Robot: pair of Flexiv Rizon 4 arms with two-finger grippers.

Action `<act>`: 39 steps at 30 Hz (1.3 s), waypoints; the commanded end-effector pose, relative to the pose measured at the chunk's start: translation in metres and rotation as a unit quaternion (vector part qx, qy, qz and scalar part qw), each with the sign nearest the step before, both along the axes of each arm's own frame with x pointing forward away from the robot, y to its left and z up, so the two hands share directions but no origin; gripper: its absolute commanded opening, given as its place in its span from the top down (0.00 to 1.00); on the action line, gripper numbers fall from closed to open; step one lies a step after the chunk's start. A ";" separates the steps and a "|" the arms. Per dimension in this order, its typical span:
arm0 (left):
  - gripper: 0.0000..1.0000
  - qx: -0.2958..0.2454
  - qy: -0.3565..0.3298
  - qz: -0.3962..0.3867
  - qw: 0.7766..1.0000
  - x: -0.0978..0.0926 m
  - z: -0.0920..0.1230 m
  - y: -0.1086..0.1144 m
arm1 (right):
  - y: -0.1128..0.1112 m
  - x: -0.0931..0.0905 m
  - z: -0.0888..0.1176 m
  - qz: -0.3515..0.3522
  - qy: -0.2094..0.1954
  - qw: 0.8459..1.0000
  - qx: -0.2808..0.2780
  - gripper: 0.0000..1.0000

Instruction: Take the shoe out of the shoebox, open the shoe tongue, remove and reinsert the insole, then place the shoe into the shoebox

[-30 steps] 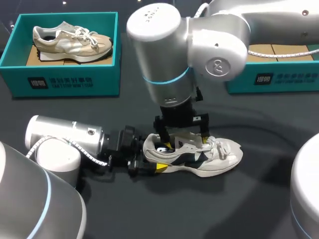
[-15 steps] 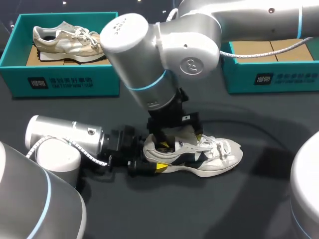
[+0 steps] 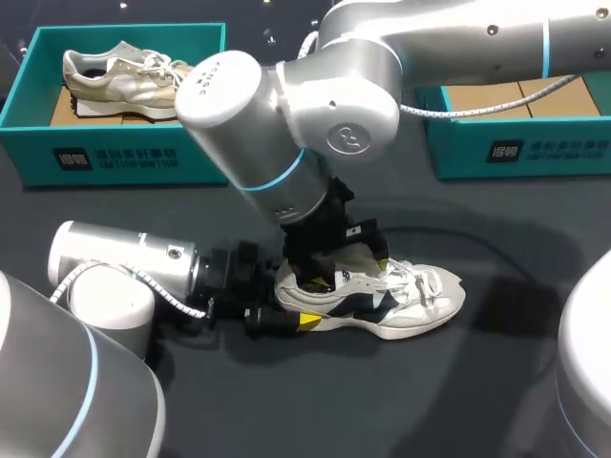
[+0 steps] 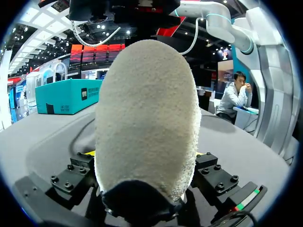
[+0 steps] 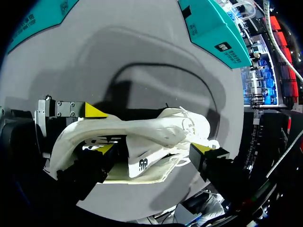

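On the dark grey table (image 3: 496, 382), outside the teal cardboard shoebox (image 3: 535, 148), the white-and-navy mesh sneaker (image 3: 401, 301) is set on its sole. Its heel (image 4: 147, 118) is clamped by the left gripper (image 3: 286, 313). The right gripper (image 5: 154, 148) has its jaws spread wide astride the tongue (image 5: 144, 163).

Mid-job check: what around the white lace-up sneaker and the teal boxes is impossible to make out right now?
1. Insole: head view, my right arm covers the opening of the white lace-up sneaker; left wrist view, its fuzzy heel blocks everything ahead; right wrist view, the tongue overlies it.
2. Right gripper: head view, tips hidden by the sneaker.
3. Right-hand teal cardboard shoebox: head view, interior mostly behind the right arm.
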State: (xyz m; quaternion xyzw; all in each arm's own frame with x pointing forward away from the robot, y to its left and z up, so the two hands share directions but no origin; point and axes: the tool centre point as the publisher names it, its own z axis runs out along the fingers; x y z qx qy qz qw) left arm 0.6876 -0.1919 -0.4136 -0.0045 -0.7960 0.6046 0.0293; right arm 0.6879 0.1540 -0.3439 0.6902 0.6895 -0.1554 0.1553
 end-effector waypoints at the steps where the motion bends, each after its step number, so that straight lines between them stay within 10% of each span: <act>1: 1.00 0.000 0.000 0.001 1.000 -0.001 -0.001 0.001 | 0.002 -0.011 -0.007 -0.053 -0.042 0.997 -0.044 0.00; 11: 1.00 0.000 0.000 0.001 1.000 -0.001 -0.001 0.001 | -0.014 -0.012 -0.005 -0.077 -0.059 0.994 -0.047 0.00; 15: 1.00 0.000 0.000 0.001 1.000 -0.001 -0.001 0.001 | -0.019 -0.012 0.001 -0.084 -0.063 0.993 -0.050 0.49; 26: 1.00 0.000 0.000 0.001 1.000 -0.001 -0.001 0.001 | -0.025 -0.012 0.007 -0.098 -0.052 0.993 -0.047 0.76; 29: 1.00 0.000 0.000 0.001 1.000 -0.001 -0.001 0.001 | -0.028 -0.010 0.009 -0.103 -0.039 0.993 -0.039 1.00; 39: 1.00 0.000 0.000 0.001 1.000 -0.001 -0.001 0.001 | -0.059 -0.002 0.014 -0.044 0.034 0.994 0.091 1.00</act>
